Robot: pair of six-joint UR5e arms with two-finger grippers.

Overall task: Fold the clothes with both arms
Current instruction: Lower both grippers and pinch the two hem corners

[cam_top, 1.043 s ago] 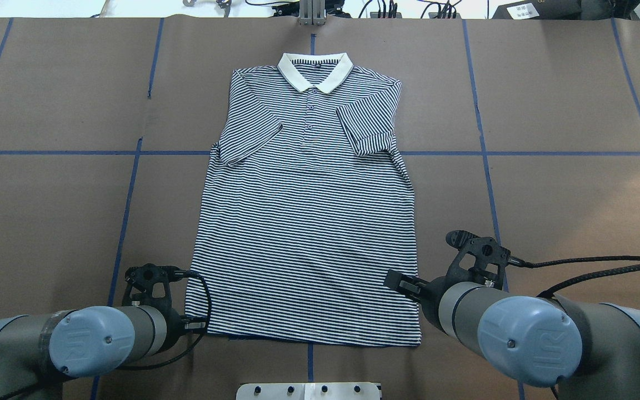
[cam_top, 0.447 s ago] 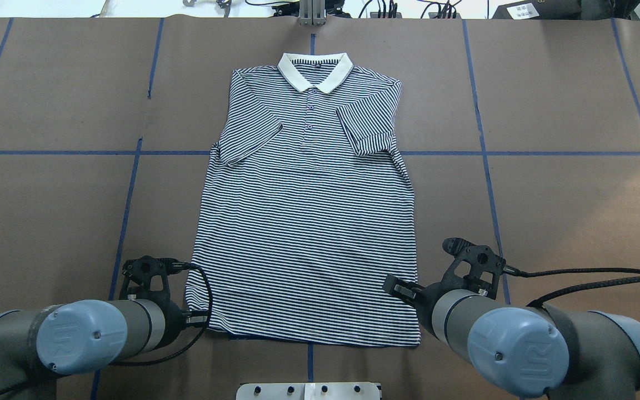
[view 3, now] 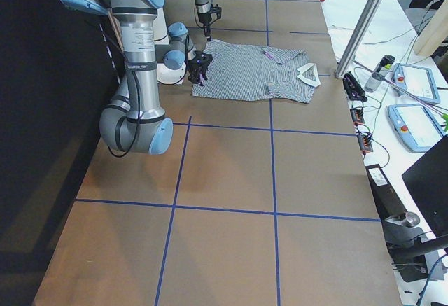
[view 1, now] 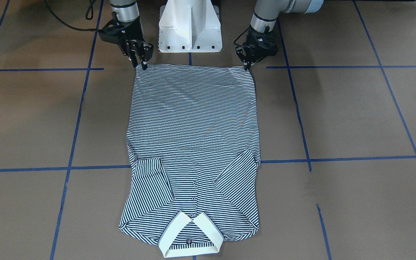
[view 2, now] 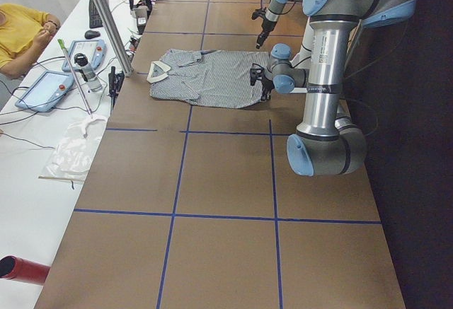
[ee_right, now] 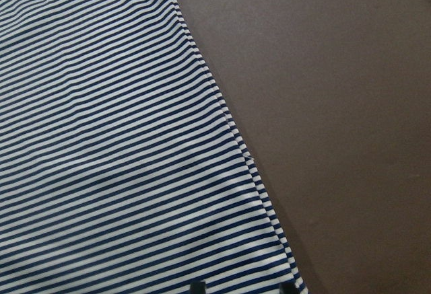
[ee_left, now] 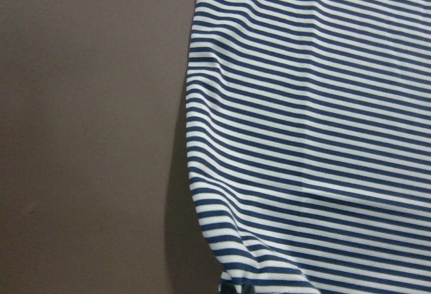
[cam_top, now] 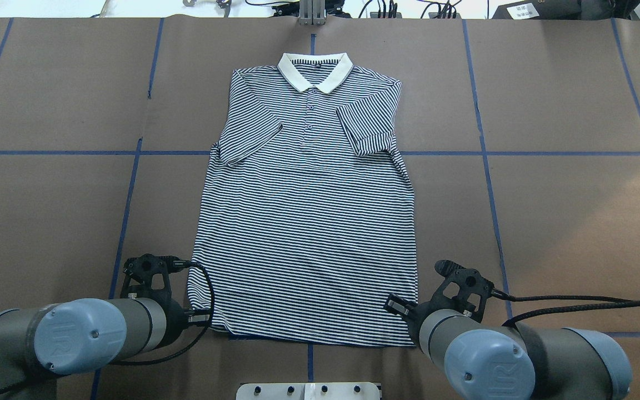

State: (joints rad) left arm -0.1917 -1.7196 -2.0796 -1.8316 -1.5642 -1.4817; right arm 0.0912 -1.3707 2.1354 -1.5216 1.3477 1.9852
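striped polo shirt lies flat (sleeves folded in); left gripper, right gripper at hem corners.

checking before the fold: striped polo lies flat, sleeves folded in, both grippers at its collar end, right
No: the front-facing view shows the left gripper and right gripper at the hem corners of the polo, opposite the collar. It does lie flat, sleeves folded in.

The polo shirt wore thin navy-and-white stripes, running level across the body and slanting on the sleeves; its collar was cream. The table was brown, ruled into squares by blue tape lines. The left arm and right arm were silver-grey with light blue joint caps. The left gripper and right gripper were black, the pedestal base white.
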